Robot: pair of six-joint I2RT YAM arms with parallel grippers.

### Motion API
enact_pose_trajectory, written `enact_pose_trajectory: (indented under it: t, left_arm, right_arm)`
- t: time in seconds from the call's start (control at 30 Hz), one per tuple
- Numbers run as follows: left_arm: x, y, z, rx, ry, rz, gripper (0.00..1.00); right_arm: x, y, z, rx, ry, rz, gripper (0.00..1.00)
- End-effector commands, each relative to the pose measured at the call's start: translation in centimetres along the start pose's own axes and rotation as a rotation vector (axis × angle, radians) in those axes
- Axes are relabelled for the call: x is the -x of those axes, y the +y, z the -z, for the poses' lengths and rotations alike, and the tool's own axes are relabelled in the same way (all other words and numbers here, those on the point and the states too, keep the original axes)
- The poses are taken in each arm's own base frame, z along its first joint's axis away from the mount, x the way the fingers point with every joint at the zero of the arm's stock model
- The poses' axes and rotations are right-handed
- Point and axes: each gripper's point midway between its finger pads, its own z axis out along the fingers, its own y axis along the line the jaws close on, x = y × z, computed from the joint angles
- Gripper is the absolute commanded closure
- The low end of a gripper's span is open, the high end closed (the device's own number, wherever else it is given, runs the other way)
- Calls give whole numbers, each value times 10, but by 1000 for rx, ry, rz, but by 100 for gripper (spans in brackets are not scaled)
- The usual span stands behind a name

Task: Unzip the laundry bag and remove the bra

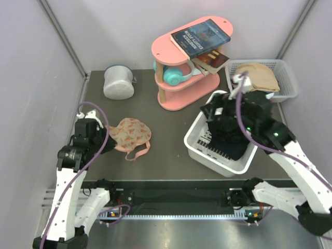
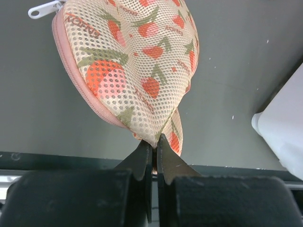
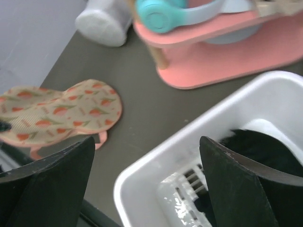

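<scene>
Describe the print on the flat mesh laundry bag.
The beige mesh laundry bag carries red-orange fruit motifs with green leaves, pink-trimmed; clearest in left wrist view.

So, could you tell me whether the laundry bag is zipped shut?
Seemingly shut: the zip edge on the laundry bag shows no gap; elsewhere, cannot tell.

Bare worktop (image 1: 168,124) runs open between the laundry bag (image 1: 130,136) and the white slotted bin (image 1: 220,153); more lies behind the bag, up to the grey-white container (image 1: 119,82); the pink shelf (image 1: 179,99) blocks the back centre; the side wall (image 1: 36,78) stands near the left gripper (image 2: 154,149), clamped on the bag's edge; the right gripper (image 3: 147,142), jaws wide, hangs over the bin's rim.
</scene>
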Motion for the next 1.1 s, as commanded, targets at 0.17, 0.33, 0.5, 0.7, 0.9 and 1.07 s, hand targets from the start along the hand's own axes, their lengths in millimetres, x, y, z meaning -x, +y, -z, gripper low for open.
enact_pose_trajectory:
  t: [0.17,0.33,0.5,0.7,0.9,1.07]
  left_arm:
    - [18,-7,24,-22,-51,-66,100]
    - [11,-7,21,-25,-7,-75,100]
    - [2,-21,14,-102,33,-39,100]
    - [-13,-73,3,-408,110,105,90]
    - [-18,-93,-4,-533,156,177,34]
    - [19,-106,19,-545,57,101,11]
  right_arm:
    - [-42,147,-89,304,184,101,6]
    - [-85,197,-118,432,335,108,6]
    - [-108,231,-128,491,382,133,5]
    - [-131,221,-137,408,444,72,5]
    - [-136,179,-124,235,445,92,4]
    - [-148,167,-105,215,489,79,4]
